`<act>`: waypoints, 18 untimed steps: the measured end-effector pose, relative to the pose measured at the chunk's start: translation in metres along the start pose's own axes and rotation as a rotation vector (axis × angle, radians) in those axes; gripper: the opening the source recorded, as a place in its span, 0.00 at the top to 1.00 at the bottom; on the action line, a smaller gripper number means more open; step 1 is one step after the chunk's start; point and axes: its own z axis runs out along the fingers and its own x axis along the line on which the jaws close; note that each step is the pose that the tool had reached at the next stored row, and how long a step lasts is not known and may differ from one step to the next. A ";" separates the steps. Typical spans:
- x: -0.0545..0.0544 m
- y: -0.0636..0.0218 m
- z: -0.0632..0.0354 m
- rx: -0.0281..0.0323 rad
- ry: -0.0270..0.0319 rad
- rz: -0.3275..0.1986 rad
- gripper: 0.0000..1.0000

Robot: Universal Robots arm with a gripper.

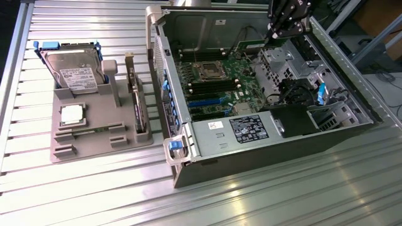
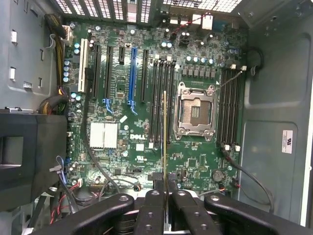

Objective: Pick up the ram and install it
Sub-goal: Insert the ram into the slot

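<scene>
Pincer (image 2: 165,178) holds ram (image 2: 164,132) along slots (image 2: 157,98)

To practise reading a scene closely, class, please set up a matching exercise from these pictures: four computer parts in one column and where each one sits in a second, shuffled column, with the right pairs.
Things
1. ram
2. hard drive
3. processor chip
4. processor socket

Places
A. standing on edge in the grey holder outside the case
B. lying flat on the grey holder
C. held edge-on in the gripper, over the circuit board
D. on the circuit board, empty

Pairs: 1-C, 2-A, 3-B, 4-D
</scene>
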 end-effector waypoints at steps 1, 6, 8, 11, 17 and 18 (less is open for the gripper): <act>0.000 0.0013 0.0009 0.0001 -0.0003 0.000 0.88; 0.000 0.0160 0.0082 0.0008 -0.0002 0.007 0.88; 0.000 0.0200 0.0124 0.0017 -0.0006 0.016 0.88; 0.000 0.0228 0.0190 0.0028 -0.0006 0.025 0.88; 0.001 0.0305 0.0288 0.0028 -0.0007 0.025 0.88; 0.001 0.0315 0.0309 0.0028 -0.0006 0.025 0.88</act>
